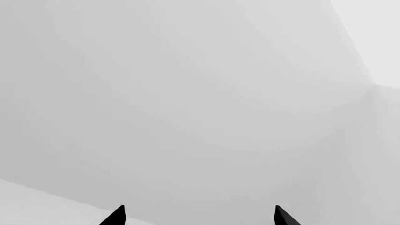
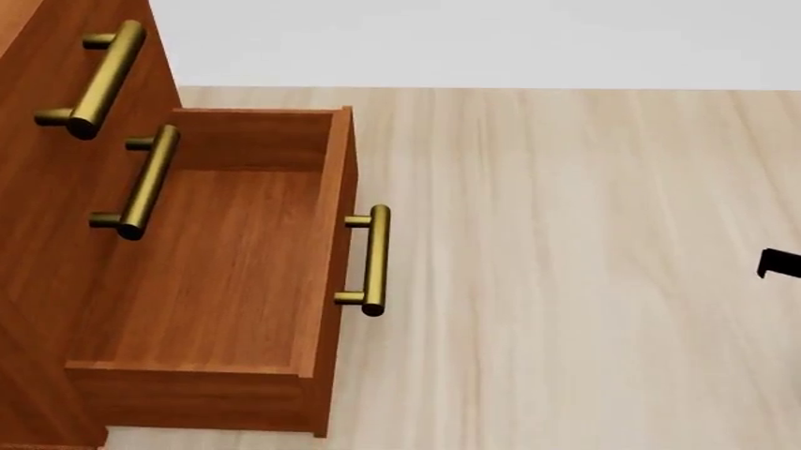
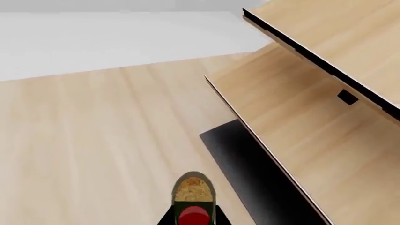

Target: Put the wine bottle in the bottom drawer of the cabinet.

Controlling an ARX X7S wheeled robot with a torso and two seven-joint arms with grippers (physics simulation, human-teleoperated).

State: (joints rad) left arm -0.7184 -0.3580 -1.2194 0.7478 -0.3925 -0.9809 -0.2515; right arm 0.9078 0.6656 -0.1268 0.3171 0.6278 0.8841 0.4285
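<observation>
The wine bottle [image 3: 194,194] is grasped in the right tool [image 3: 194,220], cork toward the wrist camera, above the pale wood floor [image 3: 93,140] beside a pale wooden rack [image 3: 312,117] on a black base [image 3: 250,168]. The left tool [image 1: 198,216] is spread wide, holding nothing. The cabinet [image 2: 37,262] has its bottom drawer [image 2: 213,272] pulled out.
</observation>
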